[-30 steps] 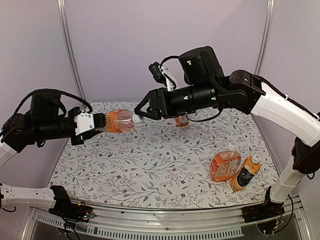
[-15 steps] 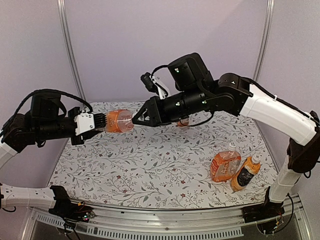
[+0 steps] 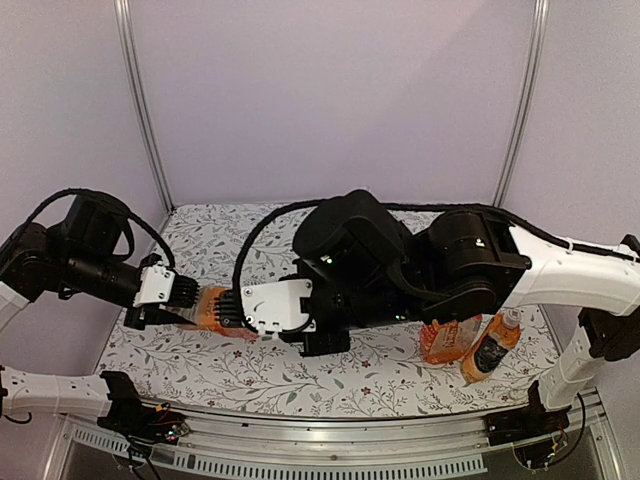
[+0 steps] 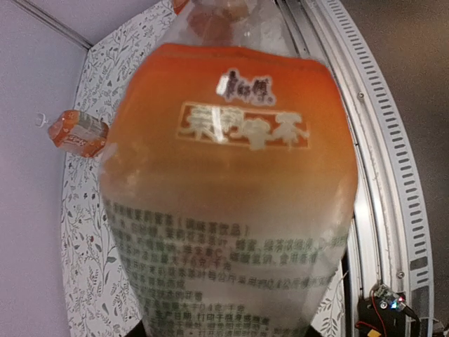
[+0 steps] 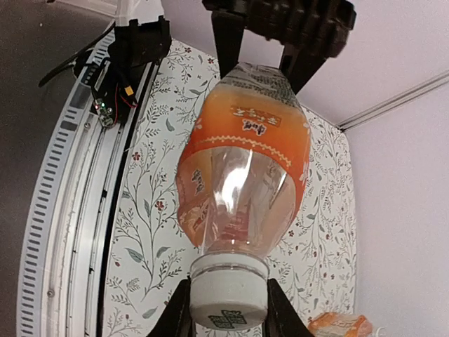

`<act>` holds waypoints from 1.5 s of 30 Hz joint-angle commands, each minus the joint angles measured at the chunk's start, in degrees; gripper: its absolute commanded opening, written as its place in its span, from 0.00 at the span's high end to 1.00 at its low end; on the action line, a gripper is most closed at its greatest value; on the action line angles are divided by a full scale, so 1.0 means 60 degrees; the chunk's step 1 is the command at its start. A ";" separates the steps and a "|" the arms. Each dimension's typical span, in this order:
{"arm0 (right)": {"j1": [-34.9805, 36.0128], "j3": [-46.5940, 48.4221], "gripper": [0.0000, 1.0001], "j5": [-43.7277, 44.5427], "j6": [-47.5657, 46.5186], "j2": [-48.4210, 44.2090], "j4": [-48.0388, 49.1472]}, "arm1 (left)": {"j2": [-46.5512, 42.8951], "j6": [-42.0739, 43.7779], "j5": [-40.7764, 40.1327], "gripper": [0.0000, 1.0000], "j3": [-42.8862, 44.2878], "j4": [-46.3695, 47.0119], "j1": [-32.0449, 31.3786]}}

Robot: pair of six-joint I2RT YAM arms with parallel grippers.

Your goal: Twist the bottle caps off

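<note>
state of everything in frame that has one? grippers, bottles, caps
left gripper: shut on base of held bottle
right gripper: shut on cap
held bottle: level, spanning both grippers
cap: on the neck
dark-label bottle: lying on table, capped
orange bottle: beside it, cap hidden by right arm
far bottle: on its side, capped

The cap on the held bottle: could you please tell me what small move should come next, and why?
Probably the right gripper should open and turn back for a new grip, having just twisted the cap. In the right wrist view its jaws sit against both sides of the white cap, and the left gripper clamps the bottle at its base, so the bottle is braced for turning.
</note>
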 commanded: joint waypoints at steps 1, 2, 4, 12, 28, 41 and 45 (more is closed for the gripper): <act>0.0223 0.0087 1.00 0.1039 -0.4518 0.0005 -0.0437 | 0.0125 -0.0133 0.1096 0.78 0.0376 -0.0603 -0.0040; 0.0234 0.0141 1.00 0.1127 -0.4707 0.0065 -0.0414 | 0.0156 -0.0160 0.1083 0.78 0.0399 -0.0604 -0.0040; 0.0238 0.0175 1.00 0.1325 -0.5112 0.0193 -0.0374 | 0.0182 -0.0205 0.1067 0.78 0.0453 -0.0610 -0.0029; 0.0237 -0.0029 0.01 0.2088 -0.4065 0.0190 0.0902 | 0.0096 -0.0694 0.0645 0.78 0.0376 0.0044 0.0028; -0.2187 -0.1291 0.01 -0.2116 0.6980 -0.1738 0.2875 | -0.0085 -0.0780 -0.3094 0.78 -0.0698 0.3318 0.0106; -0.2613 0.0092 0.31 -0.2688 1.0070 -0.0389 0.1287 | -0.0081 -0.0647 -0.3124 0.77 -0.0657 0.3333 0.0106; -0.2691 0.0289 0.40 -0.2898 1.0001 -0.0165 0.1284 | -0.0085 -0.0612 -0.3130 0.77 -0.0651 0.3302 0.0106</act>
